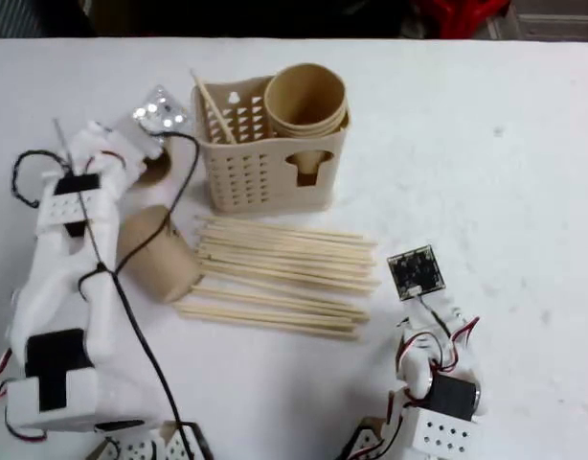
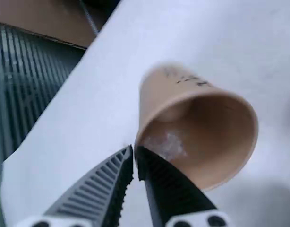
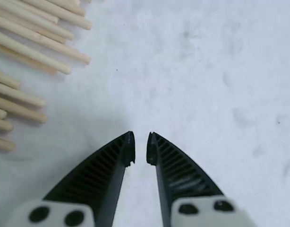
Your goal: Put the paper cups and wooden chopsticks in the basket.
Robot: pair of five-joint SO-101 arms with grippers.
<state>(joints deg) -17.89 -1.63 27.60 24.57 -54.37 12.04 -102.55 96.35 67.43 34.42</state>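
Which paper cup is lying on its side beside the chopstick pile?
The single brown paper cup on the white table beside the wooden chopsticks; the stacked cups stand upright in the beige plastic basket.

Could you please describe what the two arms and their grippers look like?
Both arms are white plastic with black motor blocks. The left arm carries a long black cable. The left gripper has one grey ribbed finger and one black. The right arm has red and black wires and a small black square circuit board. The right gripper has two black ribbed fingers.
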